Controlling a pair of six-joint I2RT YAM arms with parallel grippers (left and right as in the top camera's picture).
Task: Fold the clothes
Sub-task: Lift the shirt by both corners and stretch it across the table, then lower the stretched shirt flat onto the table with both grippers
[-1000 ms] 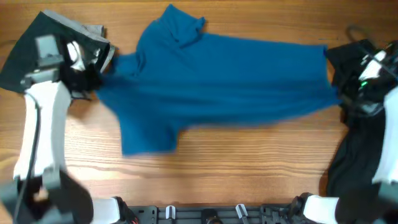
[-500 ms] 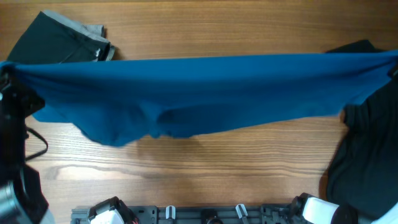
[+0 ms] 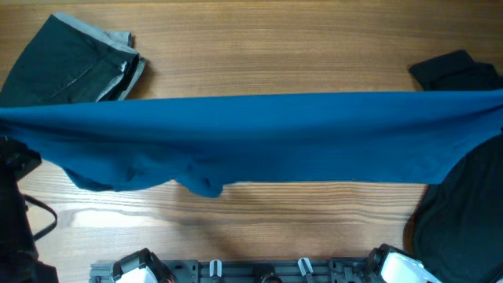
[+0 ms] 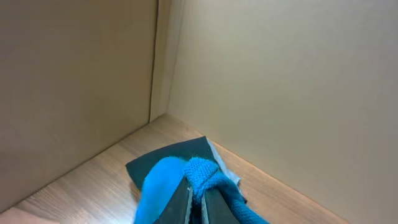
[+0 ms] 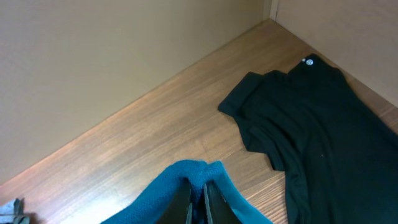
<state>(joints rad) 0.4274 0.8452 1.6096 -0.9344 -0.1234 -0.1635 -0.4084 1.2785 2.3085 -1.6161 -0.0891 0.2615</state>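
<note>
We see the blue shirt [image 3: 259,137] pulled into a long band that hangs above the wooden table [image 3: 275,39]. Its top edge runs taut and nearly straight from one side of the overhead view to the other. Its lower edge sags and bunches toward the left half.

The left gripper [image 4: 196,200] is clenched on the shirt's left end, with ribbed blue cloth pinched between its dark fingers. The right gripper [image 5: 198,198] is clamped on the shirt's right end, and blue fabric bulges over its closed fingertips.

Behind the shirt's left end lies a folded dark green garment [image 3: 75,63] with a pale grey lining showing along one side. From overhead, the shirt's top edge covers that garment's near corner; we cannot tell whether the two touch.

At the shirt's right end a loose black garment [image 3: 460,212] sprawls on the wood. Part of it shows behind the shirt and a larger part in front, and the band hides its middle.

Below the shirt's left end the dark body of the left arm [image 3: 16,181] shows. In front of the shirt, along the table's near edge, sits the black and white arm mount [image 3: 259,271].
</note>
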